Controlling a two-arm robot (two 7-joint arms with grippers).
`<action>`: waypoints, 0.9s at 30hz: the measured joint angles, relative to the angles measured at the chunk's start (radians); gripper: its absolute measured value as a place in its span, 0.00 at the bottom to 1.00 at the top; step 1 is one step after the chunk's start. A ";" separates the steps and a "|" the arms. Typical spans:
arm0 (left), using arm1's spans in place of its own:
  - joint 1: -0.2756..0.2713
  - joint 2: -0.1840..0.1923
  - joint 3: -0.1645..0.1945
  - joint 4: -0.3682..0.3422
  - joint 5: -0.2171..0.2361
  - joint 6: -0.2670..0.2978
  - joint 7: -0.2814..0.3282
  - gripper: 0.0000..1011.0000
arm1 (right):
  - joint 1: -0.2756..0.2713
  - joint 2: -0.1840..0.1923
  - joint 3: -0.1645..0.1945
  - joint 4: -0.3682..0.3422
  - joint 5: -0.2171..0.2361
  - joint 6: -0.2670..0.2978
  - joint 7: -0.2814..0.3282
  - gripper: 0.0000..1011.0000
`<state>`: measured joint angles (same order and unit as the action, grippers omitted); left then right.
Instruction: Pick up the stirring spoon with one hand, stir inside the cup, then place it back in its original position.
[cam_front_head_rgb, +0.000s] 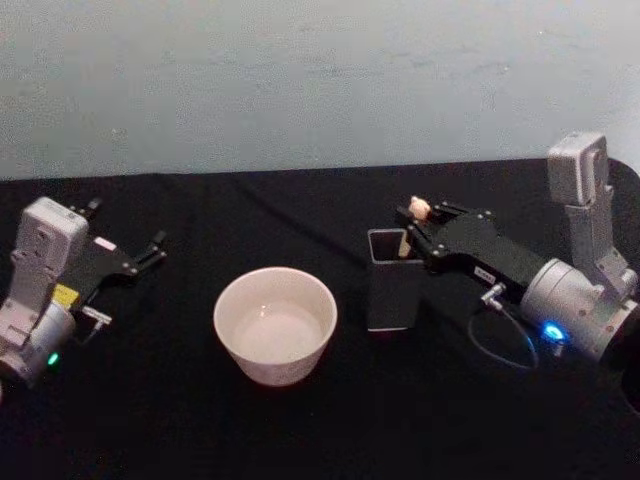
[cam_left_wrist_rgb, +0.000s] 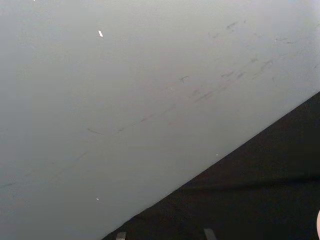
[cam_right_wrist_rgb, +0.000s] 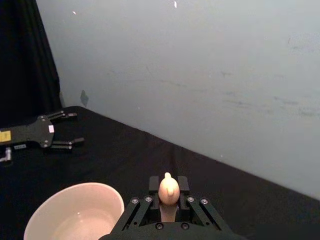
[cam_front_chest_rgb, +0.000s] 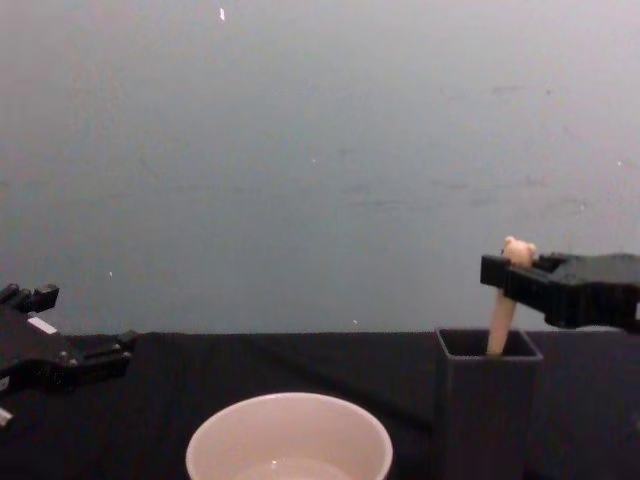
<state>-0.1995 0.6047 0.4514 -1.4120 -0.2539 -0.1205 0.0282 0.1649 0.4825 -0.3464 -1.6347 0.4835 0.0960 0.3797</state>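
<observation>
place step: right gripper (cam_front_head_rgb: 413, 222) with jaws closed around the stirring spoon (cam_front_chest_rgb: 500, 320), standing in the dark holder (cam_front_head_rgb: 390, 295) at 3 o'clock of the cup (cam_front_head_rgb: 275, 325); next likely lower and let go; left gripper (cam_front_head_rgb: 150, 250) parked open at 9 o'clock.

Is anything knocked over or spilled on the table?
No, nothing stands out. The cup and the dark holder stand upright, and the stirring spoon leans in the holder with the right gripper around its handle.

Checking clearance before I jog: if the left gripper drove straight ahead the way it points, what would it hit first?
Probably nothing on the table: the left gripper points up and away toward the back wall, passing behind the cup. Depth is uncertain.
</observation>
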 joint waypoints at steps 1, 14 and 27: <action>0.000 0.000 0.000 0.000 0.000 0.000 0.000 0.99 | -0.001 -0.005 0.000 0.006 -0.001 0.002 -0.002 0.21; 0.000 0.000 0.000 0.000 0.000 0.000 0.000 0.99 | 0.002 -0.036 -0.002 0.047 -0.018 0.009 -0.018 0.21; 0.000 0.000 0.000 0.000 0.000 0.000 0.000 0.99 | -0.002 -0.043 0.000 0.052 -0.035 0.021 -0.026 0.21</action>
<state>-0.1995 0.6047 0.4514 -1.4120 -0.2539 -0.1205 0.0283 0.1633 0.4393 -0.3468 -1.5829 0.4485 0.1166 0.3537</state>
